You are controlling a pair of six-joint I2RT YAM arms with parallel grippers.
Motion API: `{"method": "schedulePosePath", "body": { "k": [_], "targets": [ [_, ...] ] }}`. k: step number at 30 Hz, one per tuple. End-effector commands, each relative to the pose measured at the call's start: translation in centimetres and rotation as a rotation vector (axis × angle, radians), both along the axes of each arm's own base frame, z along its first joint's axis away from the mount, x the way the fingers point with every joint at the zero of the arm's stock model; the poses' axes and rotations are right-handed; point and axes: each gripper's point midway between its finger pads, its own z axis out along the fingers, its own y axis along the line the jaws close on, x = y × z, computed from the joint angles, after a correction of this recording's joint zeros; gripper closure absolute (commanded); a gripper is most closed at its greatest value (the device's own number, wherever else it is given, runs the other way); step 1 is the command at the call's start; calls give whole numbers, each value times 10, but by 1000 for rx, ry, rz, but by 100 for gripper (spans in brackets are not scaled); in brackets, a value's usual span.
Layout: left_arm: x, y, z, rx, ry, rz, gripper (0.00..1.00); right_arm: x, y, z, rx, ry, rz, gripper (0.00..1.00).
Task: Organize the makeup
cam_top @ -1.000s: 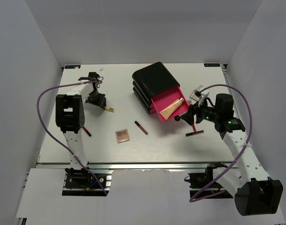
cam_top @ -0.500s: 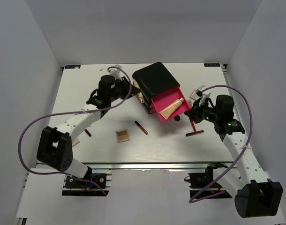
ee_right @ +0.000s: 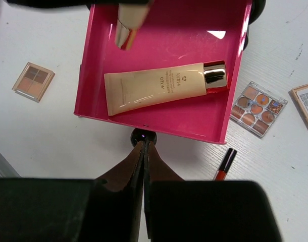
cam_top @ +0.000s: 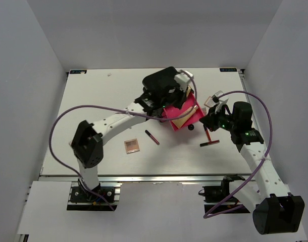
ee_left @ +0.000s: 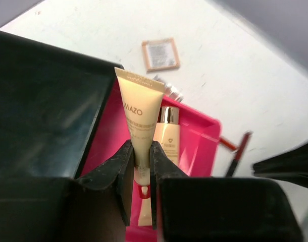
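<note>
From above, the left gripper (cam_top: 180, 97) reaches across the counter (cam_top: 103, 86) to the black drawer box (cam_top: 161, 83) and hangs over its open pink drawer (cam_top: 198, 116). The right gripper (cam_top: 204, 122) sits at the drawer's front. A square palette (cam_top: 132, 146) and a thin dark stick (cam_top: 152, 137) lie loose on the counter, left of the drawer. A black-and-red stick (cam_top: 209, 143) lies just below the right gripper.

The left wrist view shows this gripper clamped narrowly on a tan tube (ee_left: 140, 103). The tube stands crimped end up, directly above the drawer and not yet released. A second tube (ee_left: 167, 135) with a gold cap already lies on the drawer floor beneath it.

In the right wrist view the right gripper's fingers are pressed together, with their tips short of the small dark knob (ee_right: 144, 135) on the drawer front. Right of the drawer, on the counter, lie a multi-shade palette (ee_right: 258, 109) and a label-up palette (ee_right: 305, 103) at the frame edge. A red-tipped stick lies near them.

By my reading the task is in its early part. One tube is stowed and one is about to go in. At least three palettes and the sticks are left to gather. No brush shows in any view.
</note>
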Motion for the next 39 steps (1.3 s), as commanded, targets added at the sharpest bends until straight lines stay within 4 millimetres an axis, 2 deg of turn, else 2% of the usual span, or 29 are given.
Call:
{"method": "schedulePosePath", "body": {
  "k": [1,2,3,4,5,6,7,10,13,15,16,17,18,19,20,21,22,23,24,25,26,27,28,29,30,32,33,36,39],
  "targets": [
    [9,13,-17,263,-80,54,98,3,-3,10,1,-52,-21,95],
    [9,10,-20,287,-88,60,97,2,-4,9,-1,-56,-26,94],
    [12,8,-36,339,-75,66,92,2,-5,9,-3,-57,-29,93],
    [15,3,-26,342,-98,71,90,1,-5,9,-4,-58,-30,90],
    [17,3,-28,365,-101,81,87,0,-6,8,-4,-55,-32,88],
    [18,4,-38,402,-94,83,75,0,-5,7,-6,-55,-31,86],
    [20,2,-33,401,-105,91,68,-1,-6,6,-10,-55,-29,80],
    [20,2,-28,403,-119,108,50,-7,-1,-4,-34,-49,40,71],
    [21,1,-13,365,-137,112,42,-13,3,-19,-103,-68,158,66],
    [20,-4,1,324,-146,108,41,-12,2,-23,-153,-98,210,65],
    [20,-3,9,306,-153,114,41,-15,1,-32,-180,-77,236,66],
    [20,-4,19,281,-159,121,41,-13,-1,-34,-225,-114,270,68],
    [21,-4,26,254,-160,135,46,-14,-2,-39,-251,-120,294,74],
    [23,1,38,233,-172,165,70,-22,0,-45,-263,-102,357,90],
    [27,5,48,212,-181,190,81,-22,-1,-48,-334,-184,445,97],
    [30,11,55,181,-169,224,89,-27,0,-55,-367,-208,515,100],
    [43,27,62,160,-160,279,94,-48,0,-67,-377,-178,612,100],
    [50,39,72,124,-129,314,95,-51,-2,-72,-478,-323,761,100],
    [72,62,74,52,-58,358,91,-59,-5,-85,-513,-328,838,100],
    [83,76,77,9,-18,377,82,-63,-7,-91,-538,-345,887,100],
    [95,91,75,-31,31,397,54,-63,-7,-96,-559,-367,920,100],
    [105,102,80,-111,81,417,39,-59,-7,-102,-576,-385,946,100],
    [125,129,81,-158,108,438,25,-53,-8,-108,-601,-381,943,100],
    [138,137,79,-211,138,458,6,-34,-6,-106,-639,-437,914,100],
    [156,159,83,-253,144,481,2,-26,-6,-113,-662,-406,893,100],
    [172,163,87,-330,165,455,2,-8,-4,-115,-690,-423,840,99],
    [185,170,77,-343,176,462,2,8,-2,-118,-718,-430,808,99],
    [205,166,65,-355,165,422,2,35,3,-119,-747,-442,746,99],
    [211,159,51,-318,159,373,2,54,8,-118,-763,-463,694,97]
  ]
}}
